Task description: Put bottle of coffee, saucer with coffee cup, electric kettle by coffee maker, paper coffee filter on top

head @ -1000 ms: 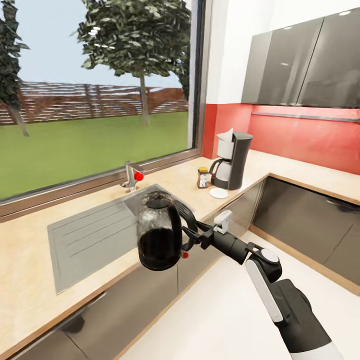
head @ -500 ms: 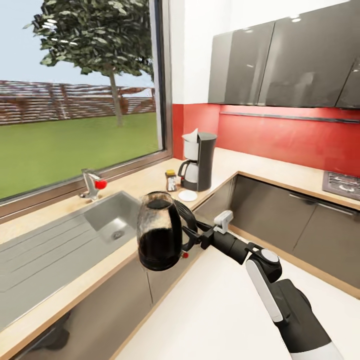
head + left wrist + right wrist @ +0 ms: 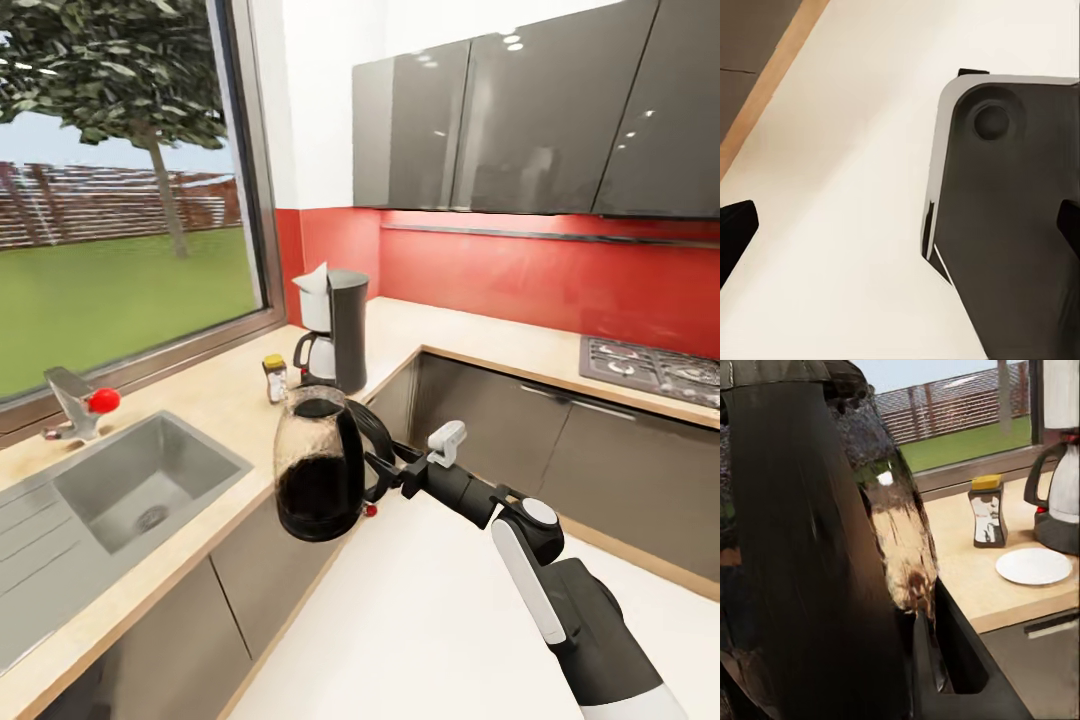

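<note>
The electric kettle [image 3: 318, 468] is held upright above the floor by its black loop handle, on which the right gripper [image 3: 385, 470] is clamped, just in front of the kitchen countertop [image 3: 215, 400]. Dark liquid is seen through the glass (a small red switch sits near the base). Farther back on the countertop stands the coffee maker [image 3: 336, 330], with the paper coffee filter [image 3: 314, 281] on top. The bottle of coffee [image 3: 273, 378] is placed just beside it, toward the sink [image 3: 140, 485]. In the right wrist view, the saucer [image 3: 1033, 565] lies near the bottle. The left gripper [image 3: 900, 225] is spread wide, with nothing held.
</note>
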